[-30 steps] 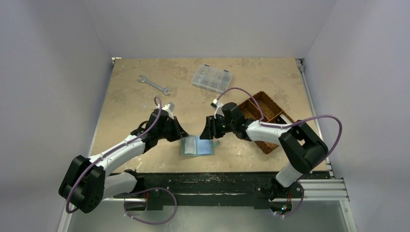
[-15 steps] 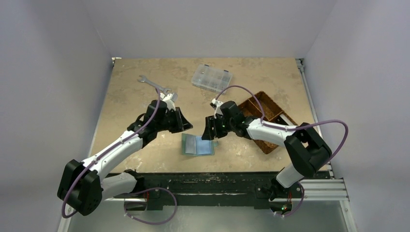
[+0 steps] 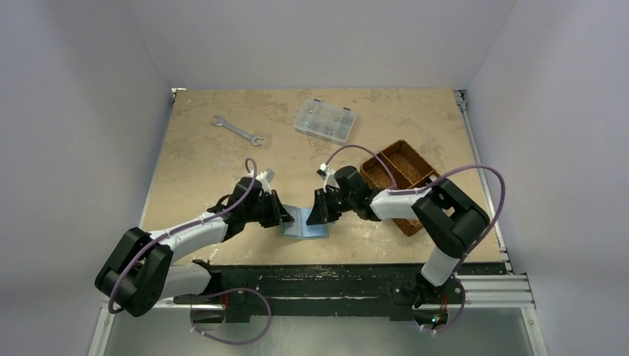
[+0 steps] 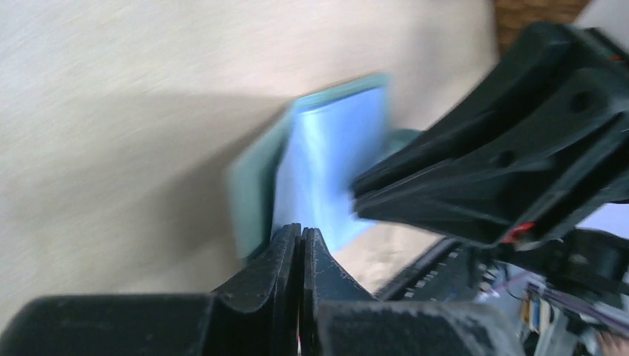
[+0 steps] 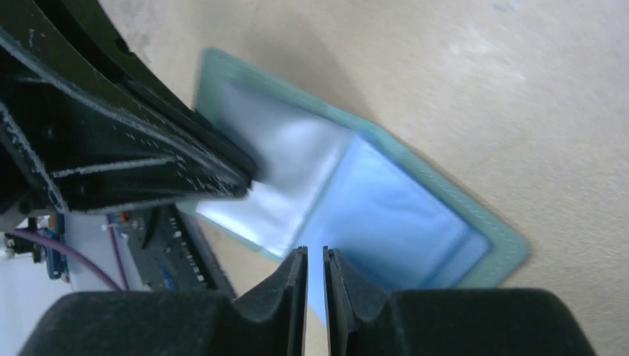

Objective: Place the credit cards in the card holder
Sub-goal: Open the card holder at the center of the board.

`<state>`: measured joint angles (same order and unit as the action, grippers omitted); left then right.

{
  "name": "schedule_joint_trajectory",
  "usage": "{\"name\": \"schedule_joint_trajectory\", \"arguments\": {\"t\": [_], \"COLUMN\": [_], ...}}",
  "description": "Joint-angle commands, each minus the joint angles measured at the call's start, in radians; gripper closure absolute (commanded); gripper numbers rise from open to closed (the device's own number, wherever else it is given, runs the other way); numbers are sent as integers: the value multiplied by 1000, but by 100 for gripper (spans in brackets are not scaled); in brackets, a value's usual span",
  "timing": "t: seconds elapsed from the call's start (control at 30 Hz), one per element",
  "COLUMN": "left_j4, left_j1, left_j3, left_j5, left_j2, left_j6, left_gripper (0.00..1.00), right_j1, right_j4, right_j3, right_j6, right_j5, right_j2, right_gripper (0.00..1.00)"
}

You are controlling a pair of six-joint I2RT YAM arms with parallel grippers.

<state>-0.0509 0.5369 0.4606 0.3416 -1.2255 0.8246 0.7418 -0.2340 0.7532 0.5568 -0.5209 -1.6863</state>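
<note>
Lying open, card holder (image 5: pixel 393 222) shows pale blue pockets (sage-green border).

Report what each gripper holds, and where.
Left gripper: shut, nothing seen between its fingers. Right gripper: nearly closed over the card holder's blue pocket; a hold cannot be told.

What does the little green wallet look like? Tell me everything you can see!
The card holder lies open and flat on the tan table, near the front edge, between the two arms. Its outside looks like soft sage-green material, showing as a border around shiny clear pockets, pale blue, one half looking whiter. The shut left gripper points at the whiter half; the right gripper hangs over the bluer half. Whether either touches it is unclear.
</note>
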Motion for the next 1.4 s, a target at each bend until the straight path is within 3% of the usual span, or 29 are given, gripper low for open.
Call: {"name": "schedule_joint_trajectory", "arguments": {"t": [0.0,0.1,0.23,0.43,0.67,1.03,1.2,1.37], "left_j4": [-79,-111,-64,17,-91,-185,-73,23], "left_j1": [-56,-91,-91,-91,-83,-129,-129,-107], "left_j3": [-141,-206,-174,-3,71,-156,-105,32], "left_j5": [-146,-126,-88,5,111,-14,-81,-2], "left_j2": [-24,-26,26,72,3,-152,-59,-6], "left_j6": [58,76,52,9,61,35,-13,-65], "left_gripper": [100,100,100,100,99,100,100,98], "right_j1": [-61,-89,-81,-73,-76,-131,-124,-50], "right_j4": [-219,-241,-188,-75,-142,-234,-131,54], "right_j3": [-104,-166,-186,-77,35,-106,-95,12], "right_j6": [66,77,64,41,76,42,2,-56], "right_j5": [-69,-56,-22,-43,-123,-67,11,74], "right_j2": [-95,-142,-80,38,-30,-184,-135,-30], "right_gripper": [81,83,82,70,64,66,66,63]}}
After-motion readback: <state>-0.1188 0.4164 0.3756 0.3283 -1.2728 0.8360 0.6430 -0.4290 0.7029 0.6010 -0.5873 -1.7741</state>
